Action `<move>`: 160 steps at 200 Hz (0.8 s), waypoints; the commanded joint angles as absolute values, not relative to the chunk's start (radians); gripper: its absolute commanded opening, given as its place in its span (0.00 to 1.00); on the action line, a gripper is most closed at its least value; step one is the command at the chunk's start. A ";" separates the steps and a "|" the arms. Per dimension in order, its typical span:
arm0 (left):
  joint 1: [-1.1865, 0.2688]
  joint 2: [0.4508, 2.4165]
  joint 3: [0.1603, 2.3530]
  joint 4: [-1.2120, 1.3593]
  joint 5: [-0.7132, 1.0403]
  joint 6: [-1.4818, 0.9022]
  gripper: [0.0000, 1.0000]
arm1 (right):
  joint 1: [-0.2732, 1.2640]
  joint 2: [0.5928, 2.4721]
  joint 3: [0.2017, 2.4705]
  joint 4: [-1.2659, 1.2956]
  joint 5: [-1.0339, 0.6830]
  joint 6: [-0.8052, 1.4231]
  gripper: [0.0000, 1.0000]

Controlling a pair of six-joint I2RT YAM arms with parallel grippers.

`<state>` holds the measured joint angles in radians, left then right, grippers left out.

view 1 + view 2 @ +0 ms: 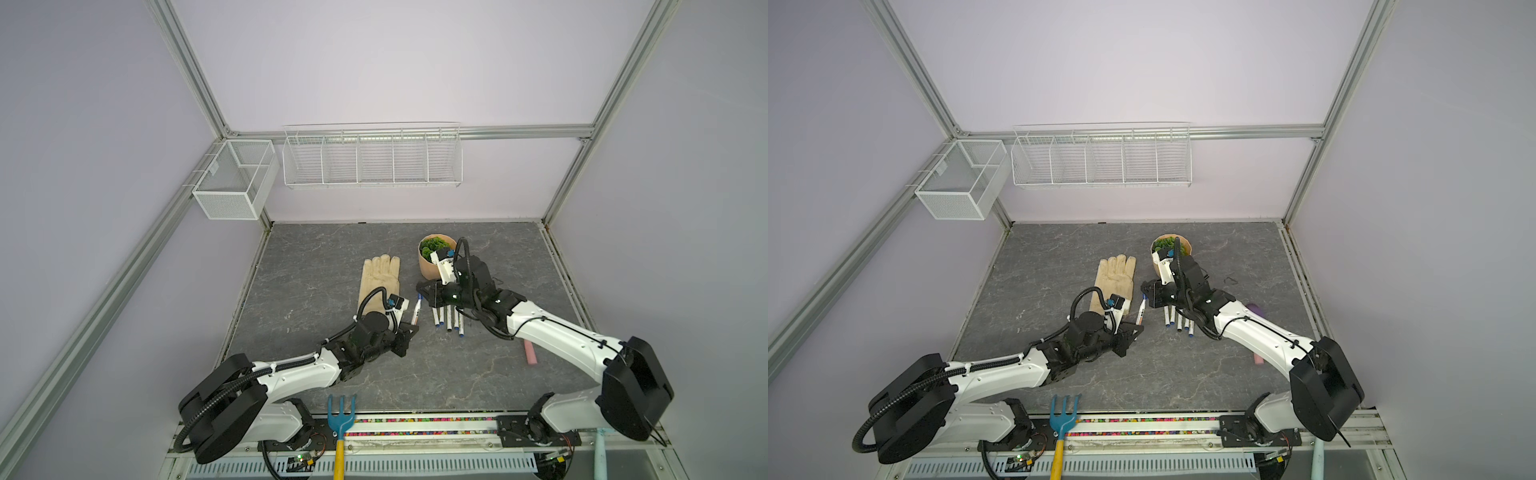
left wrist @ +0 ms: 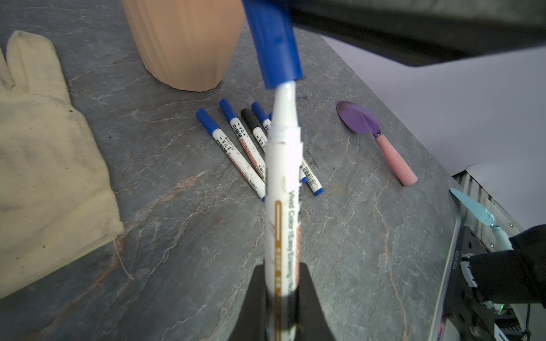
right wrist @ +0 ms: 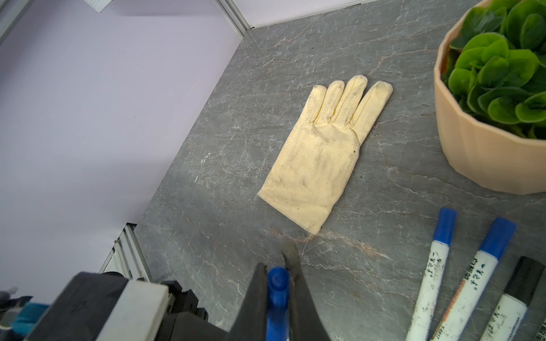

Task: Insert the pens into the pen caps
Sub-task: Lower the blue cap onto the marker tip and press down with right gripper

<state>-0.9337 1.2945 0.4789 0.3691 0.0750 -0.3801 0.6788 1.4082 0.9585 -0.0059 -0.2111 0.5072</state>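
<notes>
Pen [image 2: 282, 183] and blue cap [image 2: 274, 44] meet in mid-air above the table [image 1: 311, 270], between the glove [image 1: 380, 282] and the row of capped pens [image 1: 449, 320].

The left wrist view shows the joint best. The left end effector [image 2: 282, 295] is clenched on the lower barrel, and the pen's white nose just enters the mouth of the cap, with most of the nose bare. This view also shows the capped pens lying fanned and touching beside the ribbed pot [image 2: 183, 38]. Three have blue caps, one has a black cap [image 2: 249, 118], and a further blue one is half hidden behind the held pen. The whole purple trowel [image 2: 363, 121] shows here too.

The right wrist view shows the right end effector [image 3: 277, 280] grasping the blue cap end-on. The pen itself is hidden behind the cap. The green leaves [image 3: 502, 73] in the pot are clear here, and the glove lies flat, apart from everything else.

In both top views the cap is only a small blue speck at the pen's upper end, so the depth of the fit cannot be judged there. Only these views show the garden fork [image 1: 341, 415] at the near table edge.
</notes>
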 commanded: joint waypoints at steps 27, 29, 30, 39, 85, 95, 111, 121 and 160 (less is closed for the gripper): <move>-0.937 1.278 0.481 0.399 0.035 -0.379 0.00 | 0.688 1.383 0.931 -0.023 -0.292 0.481 0.06; -0.938 1.278 0.480 0.402 0.033 -0.380 0.00 | 0.689 1.382 0.930 -0.024 -0.294 0.481 0.07; -0.937 1.278 0.478 0.403 0.033 -0.381 0.00 | 0.688 1.382 0.930 -0.024 -0.296 0.482 0.06; -0.938 1.274 0.474 0.413 0.025 -0.382 0.00 | 0.688 1.376 0.926 -0.032 -0.314 0.480 0.07; -0.937 1.223 0.439 0.483 -0.048 -0.403 0.00 | 0.666 1.369 0.945 -0.139 -0.449 0.447 0.06; -0.936 1.204 0.429 0.508 -0.092 -0.443 0.00 | 0.655 1.364 0.945 -0.156 -0.487 0.439 0.06; -0.929 1.190 0.418 0.561 -0.099 -0.454 0.00 | 0.636 1.362 0.945 -0.181 -0.560 0.426 0.07; -0.928 1.191 0.426 0.564 -0.095 -0.447 0.00 | 0.627 1.364 0.947 -0.197 -0.601 0.414 0.06; -0.928 1.235 0.476 0.521 -0.033 -0.403 0.00 | 0.623 1.392 0.959 -0.245 -0.732 0.367 0.07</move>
<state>-0.9504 1.2175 0.4145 0.4393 0.0292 -0.4004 0.6056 1.3785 0.9615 -0.0673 -0.5228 0.4194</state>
